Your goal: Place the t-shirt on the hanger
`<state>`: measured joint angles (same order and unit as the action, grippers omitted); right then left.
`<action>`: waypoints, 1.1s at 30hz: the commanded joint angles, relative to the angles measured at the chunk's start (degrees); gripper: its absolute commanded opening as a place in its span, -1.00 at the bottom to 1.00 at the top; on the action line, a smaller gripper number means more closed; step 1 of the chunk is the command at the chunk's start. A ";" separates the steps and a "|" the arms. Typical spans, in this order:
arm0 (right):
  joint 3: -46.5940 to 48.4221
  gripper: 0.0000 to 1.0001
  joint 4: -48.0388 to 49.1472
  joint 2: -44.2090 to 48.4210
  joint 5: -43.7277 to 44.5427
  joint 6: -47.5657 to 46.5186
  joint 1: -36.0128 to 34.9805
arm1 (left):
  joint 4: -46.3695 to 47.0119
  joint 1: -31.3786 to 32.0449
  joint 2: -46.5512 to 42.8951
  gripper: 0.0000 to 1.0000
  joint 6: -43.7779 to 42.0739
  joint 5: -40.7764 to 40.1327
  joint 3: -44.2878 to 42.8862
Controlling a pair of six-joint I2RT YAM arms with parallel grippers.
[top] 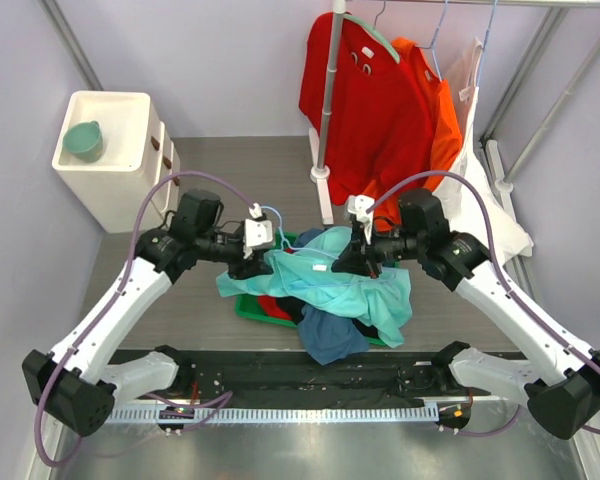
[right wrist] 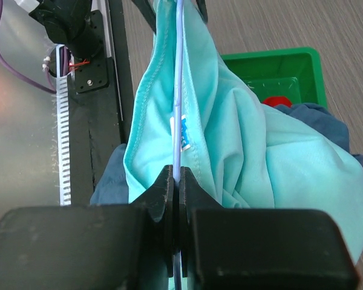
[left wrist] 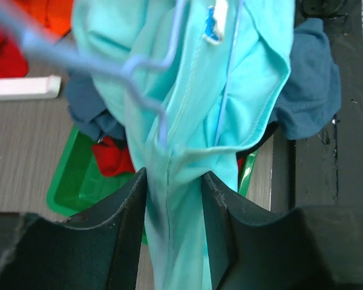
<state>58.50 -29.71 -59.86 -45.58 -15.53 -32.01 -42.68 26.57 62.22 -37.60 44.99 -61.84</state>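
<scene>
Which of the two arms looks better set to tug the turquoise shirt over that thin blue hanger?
Left, probably. The left end effector is closing on a fold of the t-shirt, so it can pull cloth. The right end effector is shut on the hanger wire, better suited to holding it steady.

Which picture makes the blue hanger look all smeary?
Left wrist view: the hanger smears into a pale streak, while the t-shirt seams stay crisp. Right wrist view: its wire looks sharp, but the metal sheet at the left has a pinkish blur. Top view: evenly lit, glare on the metal sheet.
</scene>
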 commanded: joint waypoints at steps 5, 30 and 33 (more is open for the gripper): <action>5.30 -0.98 8.27 -2.37 1.11 -1.26 -4.37 | 6.81 6.21 -0.16 -0.46 2.80 1.24 0.49; 18.41 0.63 -21.87 -5.53 27.56 13.69 -4.29 | 3.21 9.47 -7.11 -1.00 -8.19 -2.36 3.93; 17.97 0.62 -24.33 -5.89 27.48 11.58 -5.08 | 3.21 9.73 -7.20 -1.00 -7.92 -2.72 4.01</action>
<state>76.58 -49.28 -66.19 -19.64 -1.85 -36.01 -39.77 35.86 55.37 -44.16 42.74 -56.05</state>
